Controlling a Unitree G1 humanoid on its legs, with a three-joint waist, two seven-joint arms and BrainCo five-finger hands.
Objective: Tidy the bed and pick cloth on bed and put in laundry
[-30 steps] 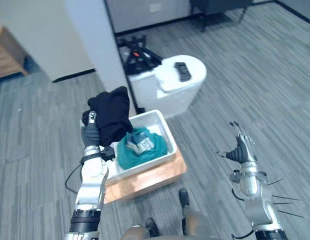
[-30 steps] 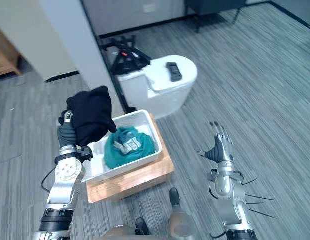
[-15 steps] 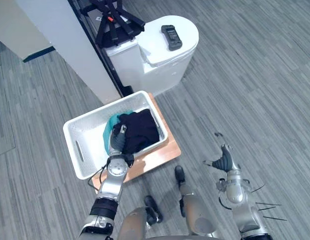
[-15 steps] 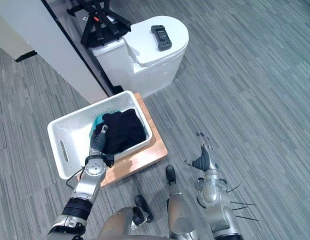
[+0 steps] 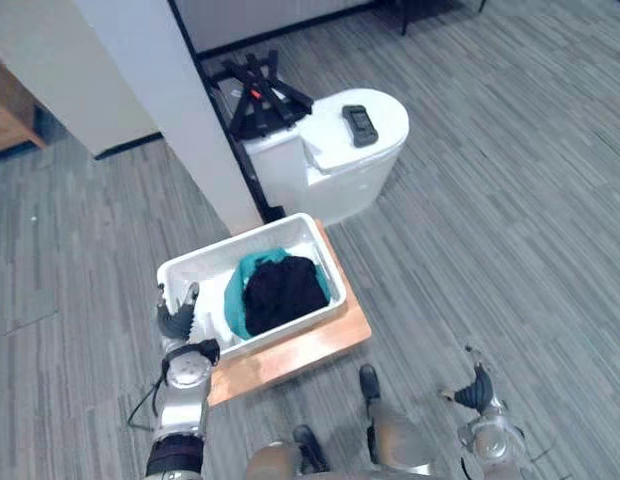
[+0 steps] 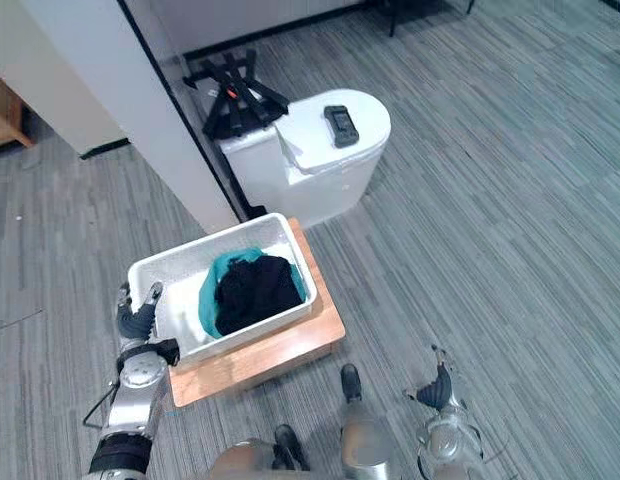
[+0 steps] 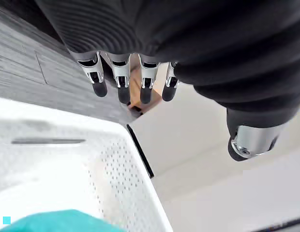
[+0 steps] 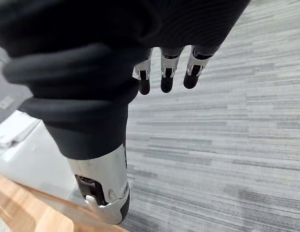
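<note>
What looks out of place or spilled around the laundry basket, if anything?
Nothing stands out. The black cloth lies on the teal cloth inside the white basket, nothing spilled; the left robot hand is open beside it.

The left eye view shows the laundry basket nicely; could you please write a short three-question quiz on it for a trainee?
1. True or false: the black cloth lies in the white basket, on top of the teal cloth.
2. Choose one. The left hand is: A) shut on the black cloth; B) open, holding nothing; C) shut on the basket's rim.
3. Fill in: the basket stands on a ____ platform.

Key: 1 true; 2 B; 3 wooden.
</note>
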